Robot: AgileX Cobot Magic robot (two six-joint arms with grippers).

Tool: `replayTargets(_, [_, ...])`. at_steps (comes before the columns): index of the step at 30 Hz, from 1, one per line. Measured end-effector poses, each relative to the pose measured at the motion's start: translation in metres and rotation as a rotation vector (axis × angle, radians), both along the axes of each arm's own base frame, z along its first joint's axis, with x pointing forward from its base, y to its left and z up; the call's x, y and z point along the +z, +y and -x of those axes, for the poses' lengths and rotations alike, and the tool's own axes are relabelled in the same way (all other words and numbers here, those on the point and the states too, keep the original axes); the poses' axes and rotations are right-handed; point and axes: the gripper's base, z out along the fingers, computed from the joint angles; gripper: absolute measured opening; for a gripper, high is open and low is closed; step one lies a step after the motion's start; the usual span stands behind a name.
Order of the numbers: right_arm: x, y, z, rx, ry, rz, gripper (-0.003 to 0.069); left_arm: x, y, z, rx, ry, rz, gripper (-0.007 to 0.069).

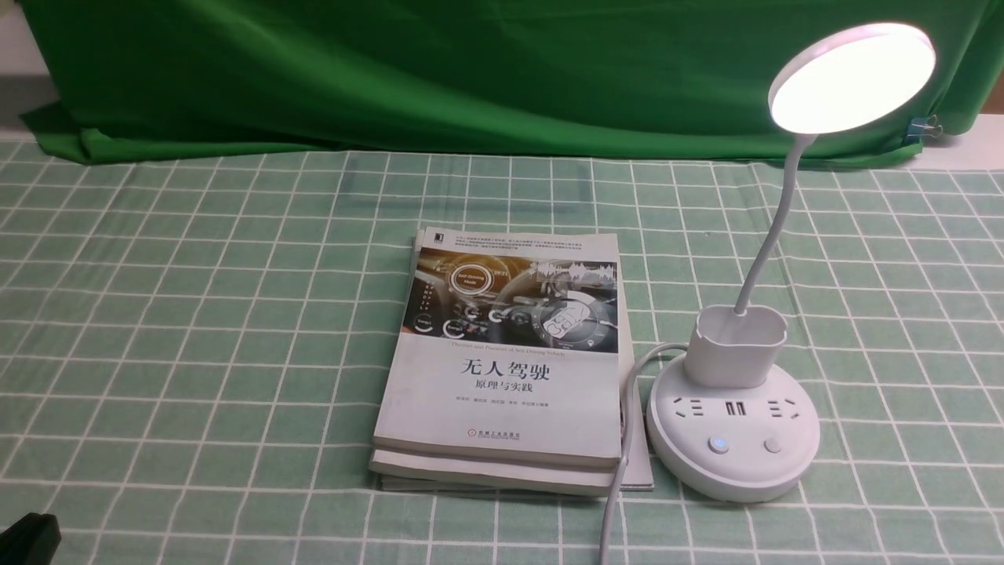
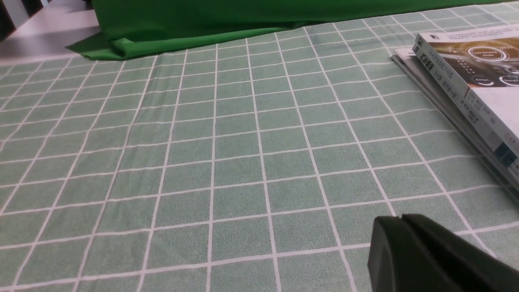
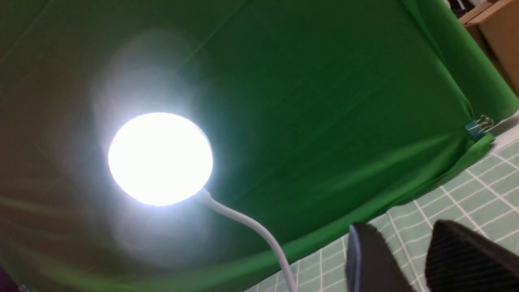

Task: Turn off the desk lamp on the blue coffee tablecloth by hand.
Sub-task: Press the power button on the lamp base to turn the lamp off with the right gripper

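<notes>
The white desk lamp stands at the right of the blue coffee tablecloth (image 1: 196, 314), and its round head (image 1: 851, 74) glows brightly. On its base (image 1: 733, 463) sit two buttons; the left one (image 1: 718, 445) shows a blue light. In the right wrist view the lit head (image 3: 160, 158) fills the left side, and my right gripper (image 3: 401, 237) is open, cloth showing between its fingers, well apart from the lamp. That gripper is out of the front view. My left gripper (image 2: 401, 219) is shut and empty, low over the cloth; only a black corner (image 1: 27, 537) of it shows in front.
Three stacked books (image 1: 506, 361) lie just left of the lamp base, also seen in the left wrist view (image 2: 466, 77). The lamp's white cord (image 1: 620, 471) runs toward the front edge. A dark green backdrop cloth (image 1: 471, 71) hangs behind, held by a clip (image 1: 925, 125).
</notes>
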Motion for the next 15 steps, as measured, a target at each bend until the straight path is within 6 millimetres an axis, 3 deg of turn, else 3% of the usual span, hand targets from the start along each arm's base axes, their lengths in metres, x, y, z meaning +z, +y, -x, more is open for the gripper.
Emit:
replayTargets(3, [0.003,0.001,-0.001,-0.001,0.081,0.052,0.013,0.0,0.0,0.0,0.0,0.0,0.0,0.0])
replayTargets(5, [0.015,0.001,-0.001,-0.002,0.11,0.094,0.0101,0.0,0.0,0.0,0.0,0.0,0.0,0.0])
replayTargets(7, [0.048,0.002,-0.008,0.005,0.219,0.224,0.0052,0.0,0.0,0.0,0.0,0.0,0.0,0.0])
replayTargets(9, [0.056,0.002,-0.012,0.015,0.284,0.281,0.0046,0.0,0.0,0.0,0.0,0.0,0.0,0.0])
replayTargets(10, [0.074,0.003,-0.02,0.037,0.381,0.364,0.0043,0.0,0.0,0.0,0.0,0.0,0.0,0.0])
replayTargets(15, [0.09,0.007,-0.063,0.2,0.859,0.552,0.0042,0.0,0.0,0.0,0.0,0.0,0.0,0.0])
